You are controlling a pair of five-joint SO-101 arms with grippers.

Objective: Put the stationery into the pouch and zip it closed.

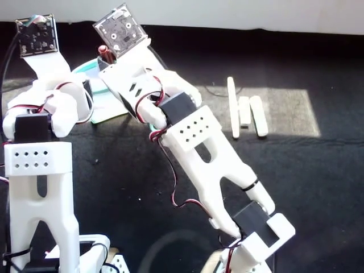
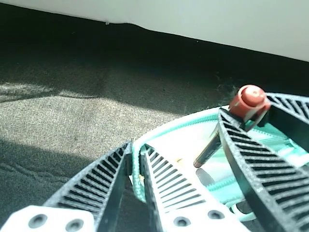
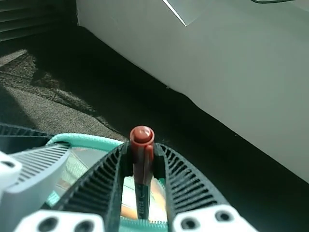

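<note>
The loading step is judged to be in hand, with nothing zipped yet. The left gripper [image 2: 135,149] is seen closed on the pouch [image 2: 176,126]: the teal zip rim is pinched between its two ribbed fingers [image 2: 166,186], so that the mouth is held open just beyond the fingertips. Past the pinched rim the pale lining is exposed, and the lower end of the red pen [image 3: 142,136] appears to reach down into it. The pen is gripped near its capped end by the right gripper [image 3: 143,151], whose fingers [image 3: 104,181] are pressed against the barrel from both sides. The cap sits right at the fingertips, and the barrel runs back between them, tilted toward the opening. The two grippers are near each other over the pouch, though not touching. Well apart from both sets of fingers, three white sticks [image 1: 245,111] are seen lying side by side on the dark table [image 1: 318,187], outside the pouch; they are taken to be stationery not yet packed. The next move is judged to call for the pen to be lowered further into the opening and released only once most of its length is inside, with the rim pinched so the mouth does not collapse. Care would be needed that the barrel is not caught on the zip teeth.
</note>
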